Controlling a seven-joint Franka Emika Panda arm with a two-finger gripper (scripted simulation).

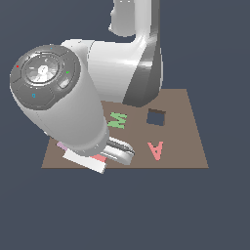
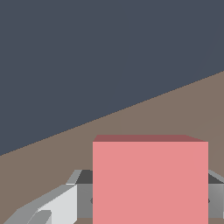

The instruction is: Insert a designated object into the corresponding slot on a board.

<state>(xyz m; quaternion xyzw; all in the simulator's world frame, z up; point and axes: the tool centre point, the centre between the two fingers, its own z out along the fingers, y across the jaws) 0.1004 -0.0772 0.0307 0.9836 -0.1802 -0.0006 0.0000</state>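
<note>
The salmon-red square tile (image 2: 150, 175) fills the space between my gripper's (image 2: 150, 200) two fingers (image 2: 84, 197), which press on its two sides. In the exterior view only a sliver of the tile (image 1: 99, 157) shows under my arm, at the near left corner of the brown board (image 1: 188, 146). My gripper (image 1: 96, 161) is mostly hidden there by my wrist. The dark, nearly square slot (image 1: 156, 117) lies open on the board, toward the exterior view's right of the tile, beyond the red A. I cannot tell if the tile is lifted off the board.
A green M (image 1: 117, 120) and a red A (image 1: 155, 150) lie on the board. A bit of the lilac tile (image 1: 61, 145) peeks out at the board's left edge. My arm's bulk (image 1: 73, 107) hides the board's left part, including any second cut-out.
</note>
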